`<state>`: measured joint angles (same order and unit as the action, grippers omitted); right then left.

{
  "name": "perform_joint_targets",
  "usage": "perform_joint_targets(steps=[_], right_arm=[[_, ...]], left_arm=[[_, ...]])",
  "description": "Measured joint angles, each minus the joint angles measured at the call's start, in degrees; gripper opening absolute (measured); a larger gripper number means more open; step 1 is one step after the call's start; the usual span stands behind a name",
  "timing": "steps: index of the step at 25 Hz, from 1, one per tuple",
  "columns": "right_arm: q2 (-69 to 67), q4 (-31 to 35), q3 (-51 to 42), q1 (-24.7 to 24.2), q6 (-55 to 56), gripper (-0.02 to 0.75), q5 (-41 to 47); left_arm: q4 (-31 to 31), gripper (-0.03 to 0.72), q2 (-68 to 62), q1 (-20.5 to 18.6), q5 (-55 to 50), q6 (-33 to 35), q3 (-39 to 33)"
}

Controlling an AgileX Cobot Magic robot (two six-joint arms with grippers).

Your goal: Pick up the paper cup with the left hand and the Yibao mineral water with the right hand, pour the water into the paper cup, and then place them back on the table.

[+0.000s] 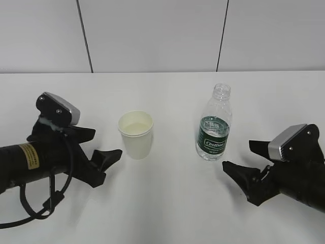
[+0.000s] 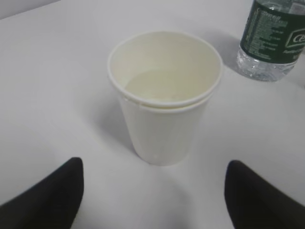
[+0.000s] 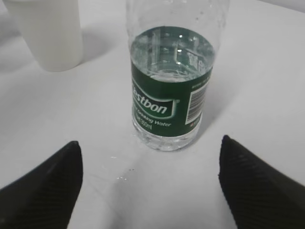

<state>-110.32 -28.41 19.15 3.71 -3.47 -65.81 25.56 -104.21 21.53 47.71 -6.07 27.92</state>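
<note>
- Your left hand point(image 1: 104, 144) has its jaws spread wide, empty, paper cup point(image 1: 136, 134) at its 3 o'clock
- Your right hand point(image 1: 245, 158) gapes empty, Yibao mineral water point(image 1: 214, 124) at its 10 o'clock

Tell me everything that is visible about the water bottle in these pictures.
The water bottle is small, of clear ribbed plastic, with no cap on its open neck. A dark green label band with white lettering and a barcode wraps its lower half. Water stands in it to about the top of the label; above that it looks empty. It stands upright on the white table, to the right of the paper cup and apart from it. A few small drops lie on the table before it. Nothing grips it: the right gripper is open and short of it.
</note>
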Motion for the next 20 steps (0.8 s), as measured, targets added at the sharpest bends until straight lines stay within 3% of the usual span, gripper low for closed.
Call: perform_joint_targets(steps=[6, 11, 16, 20], right_arm=[[6.95, 0.91, -2.25, 0.0, 3.47, 0.652, 0.54], [13.2, 1.14, -2.36, 0.0, 6.04, 0.644, 5.14], [18.39, 1.24, -2.44, 0.0, 9.26, 0.635, 9.43], [23.07, 1.24, -2.48, 0.0, 12.21, 0.633, 13.55]], left_arm=[[1.91, 0.573, 11.24, 0.0, -17.02, -6.68, 0.27], [3.63, 0.573, 19.29, 0.0, -39.77, -11.91, 5.15], [-2.15, 0.566, 22.21, 0.0, -66.99, -12.19, 14.92], [-9.52, 0.564, 22.8, 0.0, -85.07, -5.02, 20.19]])
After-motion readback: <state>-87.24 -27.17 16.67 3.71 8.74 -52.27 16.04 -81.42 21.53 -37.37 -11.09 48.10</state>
